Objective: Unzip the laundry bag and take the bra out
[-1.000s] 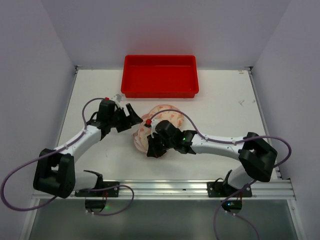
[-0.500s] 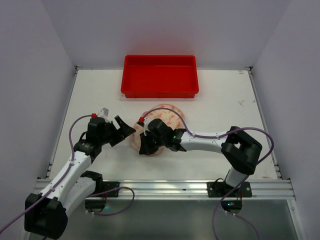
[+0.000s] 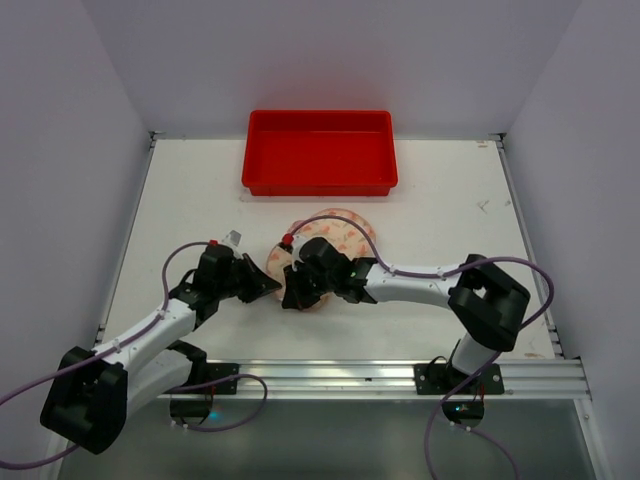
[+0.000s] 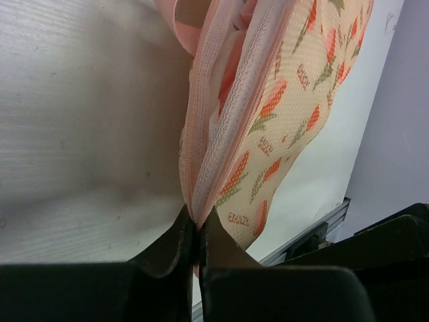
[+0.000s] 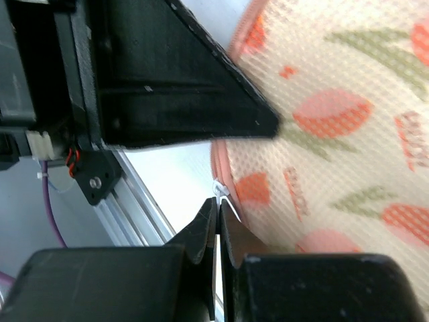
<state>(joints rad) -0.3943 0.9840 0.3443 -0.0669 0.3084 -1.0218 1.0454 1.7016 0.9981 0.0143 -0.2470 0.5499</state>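
The laundry bag (image 3: 335, 232), cream mesh with orange marks and pink trim, lies mid-table. My left gripper (image 3: 270, 284) is at its left end. In the left wrist view the left gripper (image 4: 198, 219) is shut on the pink zipper edge of the laundry bag (image 4: 285, 121). A sliver of pale pink and white fabric (image 4: 228, 74) shows in the gap between the trims; whether it is the bra I cannot tell. My right gripper (image 3: 293, 297) sits at the bag's near-left end. In its wrist view the right gripper (image 5: 218, 204) is shut on the small white zipper pull (image 5: 220, 188).
A red tray (image 3: 320, 185) stands at the back of the table, beyond the bag. The aluminium rail (image 3: 330, 375) runs along the near edge, close below both grippers. Walls close in left, right and behind.
My left arm swung in from the left to the bag's left end and its jaws went from open to shut on the zipper edge. The right gripper stayed shut at the bag.
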